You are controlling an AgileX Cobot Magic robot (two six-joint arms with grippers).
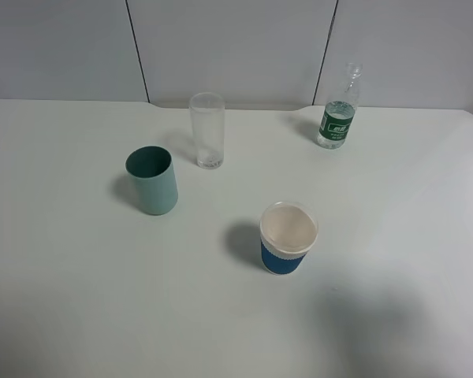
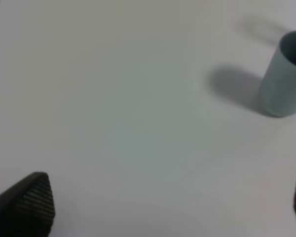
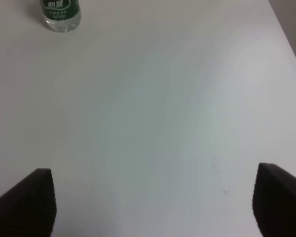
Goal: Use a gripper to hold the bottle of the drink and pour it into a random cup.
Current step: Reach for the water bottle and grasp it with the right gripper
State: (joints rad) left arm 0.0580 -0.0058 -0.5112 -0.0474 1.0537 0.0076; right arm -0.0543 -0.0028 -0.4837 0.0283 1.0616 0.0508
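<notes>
small clear plastic bottle with dark green label: upright, far right, long axis vertical | right gripper: jaws apart, empty; bottle well ahead, off its midline; likely the nearer arm | left gripper: apart, empty | tall clear glass tumbler: far, left of bottle

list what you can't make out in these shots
Bottle: right wrist view, edge cuts off neck and mouth.
Bottle's label print: exterior high view, too small to read.
Teal cup: left wrist view, blurred, edge crops its side.
Arms: outside the exterior high view; wrist views show only open jaws' tips.
Glass tumbler: exterior high view, contents unclear.
</notes>
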